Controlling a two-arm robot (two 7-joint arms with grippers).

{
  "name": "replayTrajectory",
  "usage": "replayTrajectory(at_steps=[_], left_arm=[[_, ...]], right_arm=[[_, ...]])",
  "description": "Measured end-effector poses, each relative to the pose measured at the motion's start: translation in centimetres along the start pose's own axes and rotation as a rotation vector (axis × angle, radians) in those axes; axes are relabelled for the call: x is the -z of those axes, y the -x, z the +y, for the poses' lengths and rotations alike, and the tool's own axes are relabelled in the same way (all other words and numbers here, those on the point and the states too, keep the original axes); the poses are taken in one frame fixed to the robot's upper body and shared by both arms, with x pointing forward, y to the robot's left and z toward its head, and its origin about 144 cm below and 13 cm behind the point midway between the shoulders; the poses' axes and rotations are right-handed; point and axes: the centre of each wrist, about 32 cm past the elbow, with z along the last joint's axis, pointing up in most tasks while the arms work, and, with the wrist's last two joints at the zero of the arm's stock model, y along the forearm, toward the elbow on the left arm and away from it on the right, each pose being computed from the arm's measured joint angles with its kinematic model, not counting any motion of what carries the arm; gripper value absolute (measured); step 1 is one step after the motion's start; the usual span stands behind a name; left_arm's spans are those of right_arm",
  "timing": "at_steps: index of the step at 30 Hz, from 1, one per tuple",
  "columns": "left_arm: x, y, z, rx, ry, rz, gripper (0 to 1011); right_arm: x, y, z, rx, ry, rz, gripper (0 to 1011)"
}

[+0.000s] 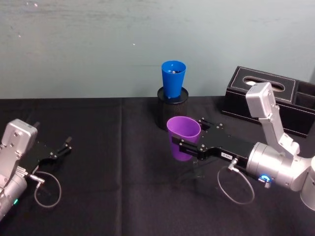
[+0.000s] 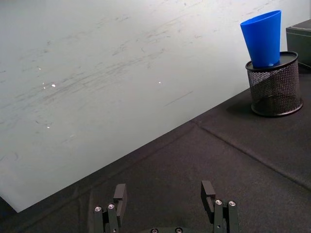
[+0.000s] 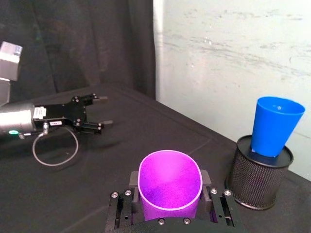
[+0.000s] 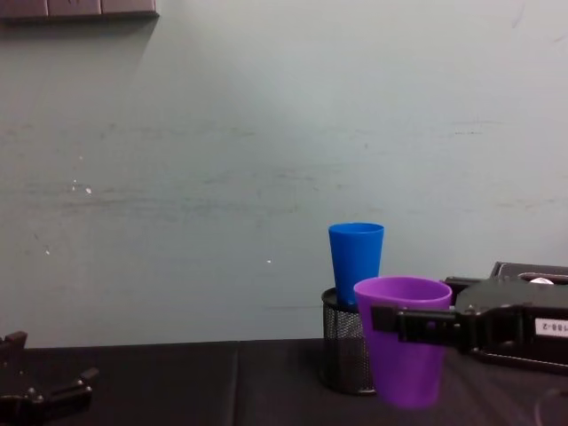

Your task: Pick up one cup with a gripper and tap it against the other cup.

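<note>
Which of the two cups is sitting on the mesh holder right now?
The blue cup: it stands upright on the black mesh holder near the wall. The purple cup is held clear of the table by the right tool.

Table (image 1: pixel 118 196): covered in black cloth, against a pale wall
Back centre: black mesh holder (image 1: pixel 172 107), upright on the cloth
Back right: black box (image 1: pixel 266 98), resting on the cloth, well apart from the holder
Left side: left gripper (image 1: pixel 63 147), low over the cloth
</note>
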Motion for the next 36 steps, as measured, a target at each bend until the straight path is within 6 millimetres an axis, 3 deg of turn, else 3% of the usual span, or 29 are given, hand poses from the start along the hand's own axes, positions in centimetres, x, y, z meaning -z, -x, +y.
replayTrajectory(at_steps=[22, 36], left_arm=[[0.0, 0.0, 0.0, 0.000, 0.000, 0.000, 1000], [0.0, 0.0, 0.0, 0.000, 0.000, 0.000, 1000]], right_arm=[[6.0, 0.2, -0.4, 0.037, 0.020, 0.050, 715], [7.6, 0.6, -0.1, 0.029, 0.028, 0.023, 715]])
